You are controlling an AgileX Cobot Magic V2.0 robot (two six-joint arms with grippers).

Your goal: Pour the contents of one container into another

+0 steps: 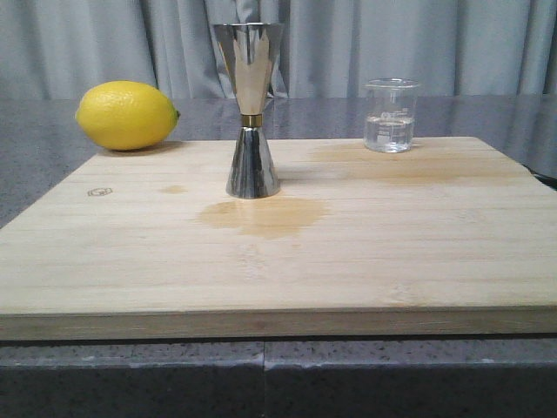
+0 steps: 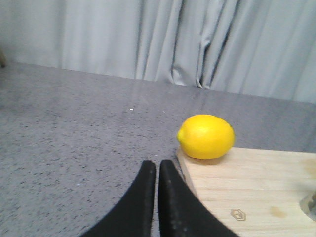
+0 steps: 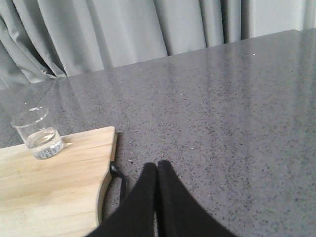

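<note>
Front view: steel jigger (image 1: 250, 109) stands upright on the bamboo cutting board (image 1: 278, 252), toward its back middle; glass beaker (image 1: 390, 115) with some clear liquid stands at the board's back right, well apart from the jigger; lemon (image 1: 127, 115) at the board's back left corner.
Left wrist view: left gripper (image 2: 157, 170) fingers pressed together, empty, over the grey counter (image 2: 74, 128) beside the board, lemon near.
Right wrist view: right gripper (image 3: 157, 170) fingers together, empty, off the board; beaker near the board's corner.

Left claw (image 2: 156, 170) has its black fingers pressed together, holding nothing; right claw (image 3: 157, 170) likewise, fingers touching, empty.
</note>
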